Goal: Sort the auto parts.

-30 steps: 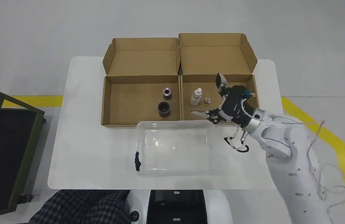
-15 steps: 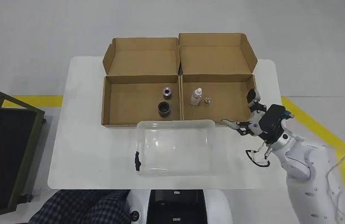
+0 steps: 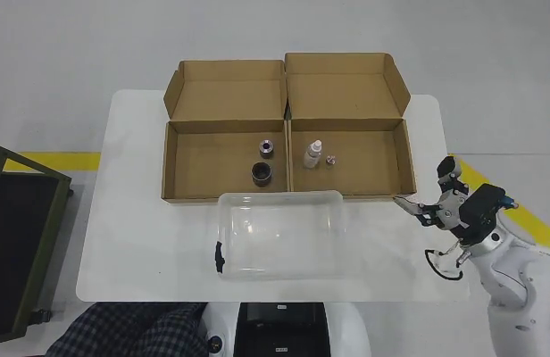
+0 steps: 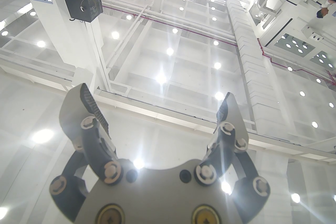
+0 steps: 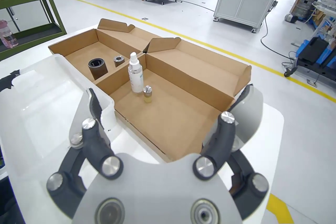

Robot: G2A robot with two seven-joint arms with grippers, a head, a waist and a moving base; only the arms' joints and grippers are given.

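Sorting seems nearly done: your right end effector (image 3: 424, 186), spread and empty, hangs beside the right-hand brown cardboard box (image 3: 373, 165); next, check the clear plastic bin (image 3: 284, 239).

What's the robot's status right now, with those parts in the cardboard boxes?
Right gripper open, empty, beside right box. Left gripper open, aimed at ceiling. Dark cylinder, smaller bushing in left box; bottle, small fitting in right box. Nothing blocking.

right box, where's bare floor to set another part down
Right box: floor is bare from the small fitting across to the outer side wall. Crowded by the shared wall, where the spray bottle and fitting stand close together.
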